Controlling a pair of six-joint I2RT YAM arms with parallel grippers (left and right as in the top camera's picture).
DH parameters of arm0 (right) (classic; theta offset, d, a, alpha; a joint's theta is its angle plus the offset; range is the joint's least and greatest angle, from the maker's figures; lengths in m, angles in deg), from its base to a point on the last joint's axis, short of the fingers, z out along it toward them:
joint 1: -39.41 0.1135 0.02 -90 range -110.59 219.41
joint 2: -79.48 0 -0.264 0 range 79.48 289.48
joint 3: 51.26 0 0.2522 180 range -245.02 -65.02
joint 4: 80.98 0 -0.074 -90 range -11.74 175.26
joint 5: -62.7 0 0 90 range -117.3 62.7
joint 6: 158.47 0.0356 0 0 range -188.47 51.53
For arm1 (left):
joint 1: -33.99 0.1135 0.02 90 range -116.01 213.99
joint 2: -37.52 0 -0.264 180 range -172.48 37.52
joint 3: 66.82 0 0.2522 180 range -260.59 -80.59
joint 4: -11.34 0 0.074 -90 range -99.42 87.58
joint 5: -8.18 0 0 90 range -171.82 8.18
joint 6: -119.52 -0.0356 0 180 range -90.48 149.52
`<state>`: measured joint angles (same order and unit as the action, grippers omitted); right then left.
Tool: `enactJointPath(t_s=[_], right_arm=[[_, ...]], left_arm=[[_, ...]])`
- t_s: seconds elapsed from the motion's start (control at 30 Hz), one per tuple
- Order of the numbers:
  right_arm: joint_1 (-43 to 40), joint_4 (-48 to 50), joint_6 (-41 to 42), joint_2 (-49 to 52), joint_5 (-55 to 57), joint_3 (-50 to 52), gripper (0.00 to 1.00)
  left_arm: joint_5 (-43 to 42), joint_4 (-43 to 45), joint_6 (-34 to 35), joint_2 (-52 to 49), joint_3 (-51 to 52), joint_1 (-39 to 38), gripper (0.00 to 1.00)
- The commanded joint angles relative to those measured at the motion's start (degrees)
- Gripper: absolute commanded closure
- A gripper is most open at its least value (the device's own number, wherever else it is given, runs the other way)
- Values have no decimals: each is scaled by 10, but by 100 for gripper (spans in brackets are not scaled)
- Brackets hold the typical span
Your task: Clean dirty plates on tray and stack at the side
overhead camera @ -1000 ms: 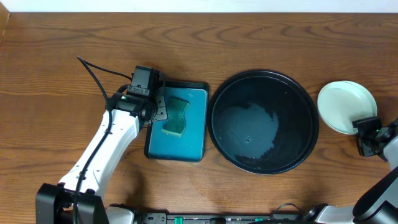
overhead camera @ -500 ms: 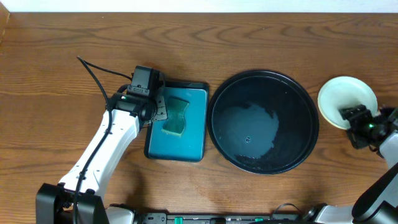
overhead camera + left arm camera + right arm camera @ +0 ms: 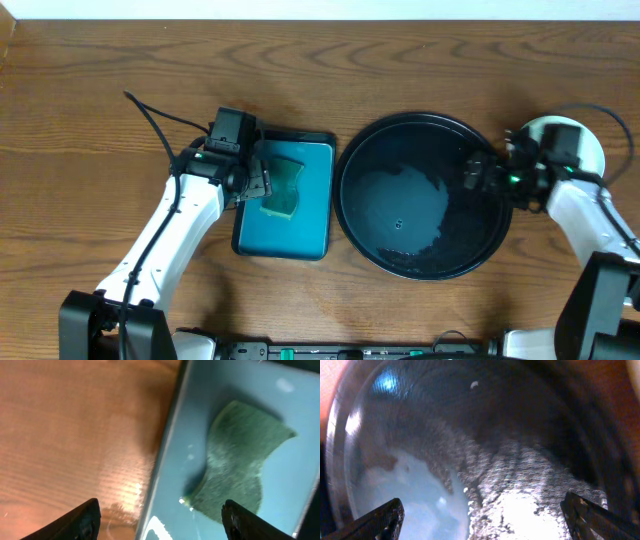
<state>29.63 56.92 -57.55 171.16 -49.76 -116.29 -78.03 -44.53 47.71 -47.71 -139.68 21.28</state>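
Observation:
The round black tray point(image 3: 425, 195) lies at the centre right with no plate on it; its wet glossy floor fills the right wrist view point(image 3: 485, 460). A pale stack of plates point(image 3: 590, 150) sits on the table right of the tray, mostly hidden by my right arm. My right gripper point(image 3: 478, 172) is open and empty over the tray's right side, fingertips apart in its wrist view point(image 3: 485, 517). My left gripper point(image 3: 262, 180) is open and empty over the left edge of the teal tray point(image 3: 305, 225), beside a green sponge point(image 3: 283, 188); the sponge also shows in the left wrist view point(image 3: 245, 460).
The teal rectangular tray with a black rim stands just left of the black tray, close to touching it. Its pale blue floor point(image 3: 200, 420) and the bare wood table point(image 3: 75, 425) show in the left wrist view. A black cable point(image 3: 160, 125) runs along the left arm.
My right gripper has moved left from beside the plates to over the black tray's right side. The plates stay on the table. The left arm has hardly moved.

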Motion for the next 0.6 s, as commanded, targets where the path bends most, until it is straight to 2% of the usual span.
enactJointPath(t_s=[0.0, 0.2, 0.3, 0.57], right_arm=[[63, -44, -41, 3, 117, -54, 1], [143, -108, -35, -9, 171, -93, 1], [158, -123, -17, -29, 171, -93, 1], [166, -148, -16, -131, 171, -55, 1]], left_arm=[[11, -22, 23, -6, 4, 19, 21], [-59, -83, 28, -4, 4, 67, 21], [-91, -109, -8, -1, 4, 84, 21], [-94, -109, -27, 58, 24, 84, 21]])
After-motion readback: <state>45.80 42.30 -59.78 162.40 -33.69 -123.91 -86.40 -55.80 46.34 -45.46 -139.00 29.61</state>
